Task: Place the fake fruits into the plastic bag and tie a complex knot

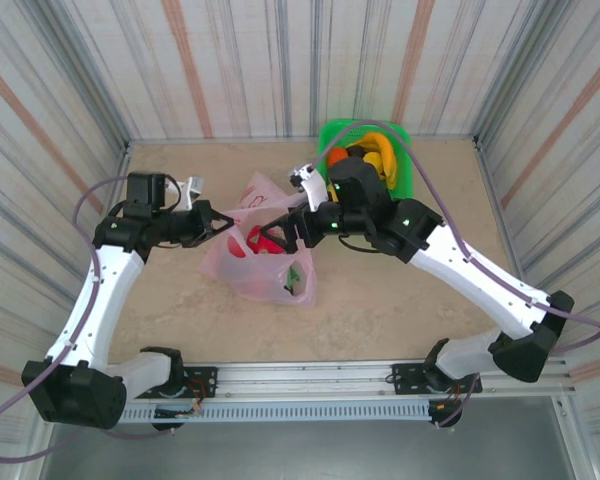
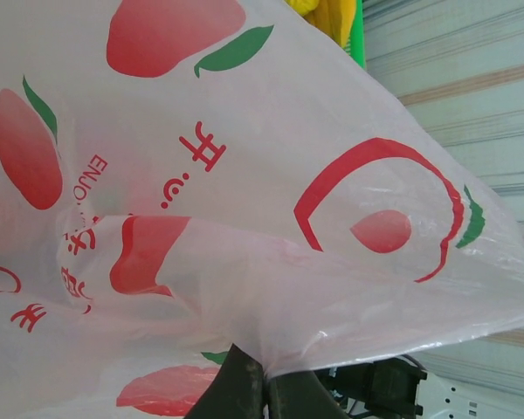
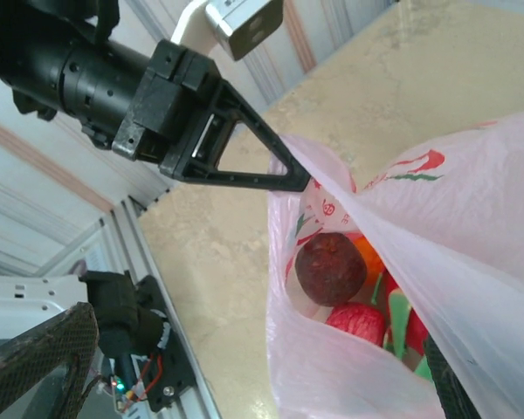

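Film, thin, pink and translucent, makes up the plastic bag (image 1: 260, 268), which you see slumped on the beige, marbled bench (image 1: 180, 310) between the two arms. Its skin is creased and glossy, printed with red fruit shapes, green leaves and red characters.

The left fingers (image 1: 216, 222), dark and tapered to a triangular point, are clenched on the bag's rim. From the right wrist you see their tips (image 3: 271, 175) pinching a fold of film at the mouth and holding it taut. From the left wrist the film (image 2: 271, 218) runs down into the closed tips (image 2: 240, 393).

The right fingers (image 1: 280, 237) are released and spread wide at the opposite side of the mouth. One of them, with a woven texture (image 3: 35, 349), sits outside the bag.

Inside the open mouth lies a round dark maroon fruit (image 3: 330, 269) with a dull, pitted skin. A red-pink piece (image 3: 358, 321) lies just below it, an orange piece (image 3: 373, 258) behind it, and a green piece (image 3: 397, 314) beside the red one.

The green basket (image 1: 330, 130), rigid mesh, stands at the bench's far edge, apart from the bag. It holds curved, glossy yellow bananas (image 1: 378, 150).
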Robot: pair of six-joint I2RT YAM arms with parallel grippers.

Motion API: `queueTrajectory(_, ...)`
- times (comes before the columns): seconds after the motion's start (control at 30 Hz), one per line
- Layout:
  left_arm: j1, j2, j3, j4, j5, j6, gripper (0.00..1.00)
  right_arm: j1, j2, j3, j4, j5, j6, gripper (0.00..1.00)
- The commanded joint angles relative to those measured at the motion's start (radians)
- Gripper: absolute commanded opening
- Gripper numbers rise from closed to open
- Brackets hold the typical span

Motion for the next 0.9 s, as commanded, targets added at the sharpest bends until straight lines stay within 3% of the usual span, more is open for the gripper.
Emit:
queueTrajectory(0.0,0.009,0.000,-0.004,0.001,-0.013,-0.011,0.00,-0.044,-0.068,-0.001,0.011,-0.041,-0.011,0.99)
queueTrajectory(0.23,0.009,0.003,0.000,0.001,-0.015,-0.011,0.00,-0.040,-0.036,-0.099,0.088,-0.220,0.058,0.98)
queueTrajectory(0.87,0.009,0.004,0.001,0.007,-0.009,-0.008,0.00,0.154,0.109,-0.149,0.187,-0.370,0.145,0.99)
